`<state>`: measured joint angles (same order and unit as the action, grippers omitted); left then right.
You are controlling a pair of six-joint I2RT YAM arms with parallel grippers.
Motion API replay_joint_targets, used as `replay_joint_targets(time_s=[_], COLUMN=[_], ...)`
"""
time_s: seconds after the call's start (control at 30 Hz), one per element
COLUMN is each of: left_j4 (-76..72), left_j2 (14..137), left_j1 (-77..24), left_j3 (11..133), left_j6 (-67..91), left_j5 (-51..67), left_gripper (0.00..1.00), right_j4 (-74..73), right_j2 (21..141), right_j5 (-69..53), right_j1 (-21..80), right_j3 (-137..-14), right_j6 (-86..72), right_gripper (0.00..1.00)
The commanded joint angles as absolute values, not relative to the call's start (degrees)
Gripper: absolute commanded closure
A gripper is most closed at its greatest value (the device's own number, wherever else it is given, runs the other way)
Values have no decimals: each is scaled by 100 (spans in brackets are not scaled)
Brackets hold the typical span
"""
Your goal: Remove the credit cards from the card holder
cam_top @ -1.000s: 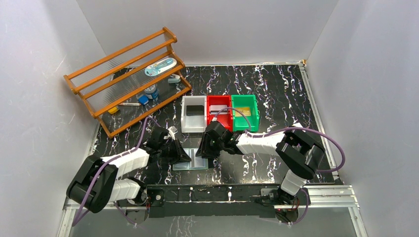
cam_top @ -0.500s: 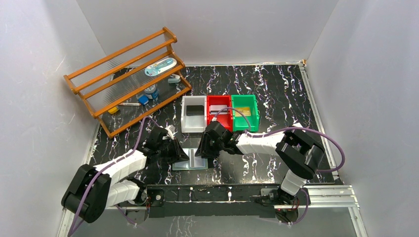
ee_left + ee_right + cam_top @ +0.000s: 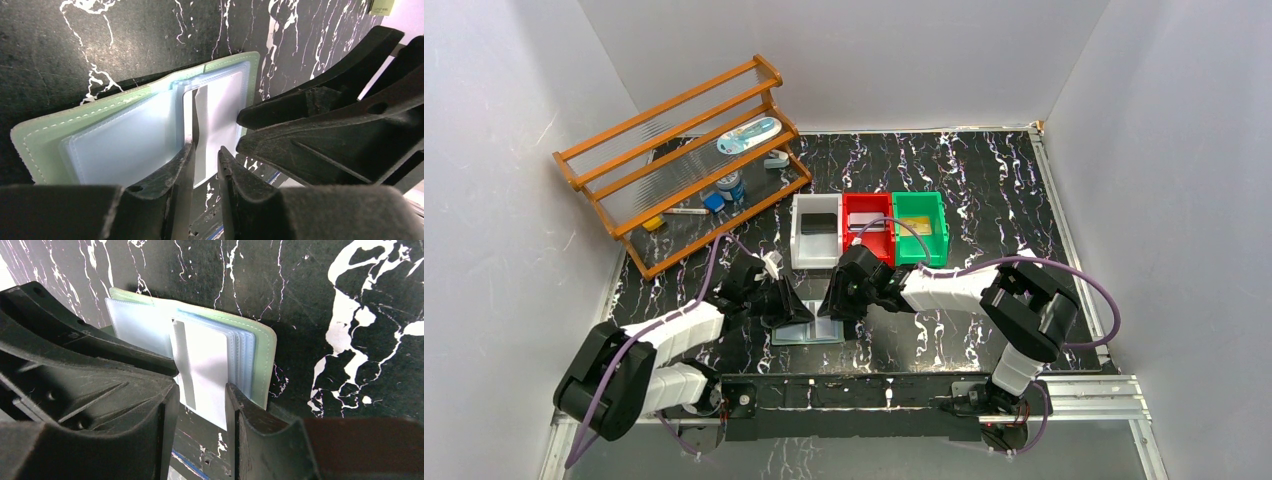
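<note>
The card holder [image 3: 809,332] lies spread open on the black table near the front edge, grey-green with clear pockets [image 3: 125,145]. It also shows in the right wrist view [image 3: 262,360]. A pale credit card [image 3: 205,370] with a grey stripe sticks out of a middle pocket past the holder's near edge [image 3: 220,115]. My left gripper [image 3: 796,314] is low over the holder's left half, jaws narrowly apart [image 3: 205,155], one fingertip [image 3: 187,160] against the pocket. My right gripper [image 3: 832,312] is open and straddles the card [image 3: 200,392], one fingertip [image 3: 235,400] on the pocket edges.
White [image 3: 802,245], red [image 3: 848,212] and green [image 3: 940,218] bins stand in a row just behind the grippers, each with a card-like item inside. An orange wooden rack [image 3: 684,160] with small items stands at the back left. Grey walls close in three sides.
My left arm's elbow has shifted slightly while its gripper stays at the holder. The right arm and the holder have hardly moved.
</note>
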<state>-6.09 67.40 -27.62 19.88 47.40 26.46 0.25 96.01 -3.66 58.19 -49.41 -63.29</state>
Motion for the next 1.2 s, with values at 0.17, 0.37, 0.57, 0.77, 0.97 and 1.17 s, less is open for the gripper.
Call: replay_joint_targets(time_s=[0.17,0.37,0.57,0.77,0.97,1.17], left_j4=[-727,-126,-178,-540,178,576], left_j2=[6766,6314,6278,6739,6345,5908], left_j1=[-2784,-2786,-2786,-2786,-2782,-2786], left_j3=[1790,1915,1844,1779,2007,2120], left_j6=[4915,4768,4748,4806,4659,4584], left_j5=[2608,2106,2080,2378,1884,1608], left_gripper=[76,69,69,72,69,62], right_j4=[-598,-598,-574,-563,-580,-580], right_j2=[9940,9940,9940,9940,9940,9940], right_j5=[-158,-164,-178,-208,-192,-187], right_j1=[5871,5869,5865,5868,5864,5864], right_j3=[-4816,-4799,-4797,-4803,-4808,-4816], right_j6=[-6239,-6247,-6258,-6257,-6257,-6239], right_gripper=[52,52,52,52,52,53])
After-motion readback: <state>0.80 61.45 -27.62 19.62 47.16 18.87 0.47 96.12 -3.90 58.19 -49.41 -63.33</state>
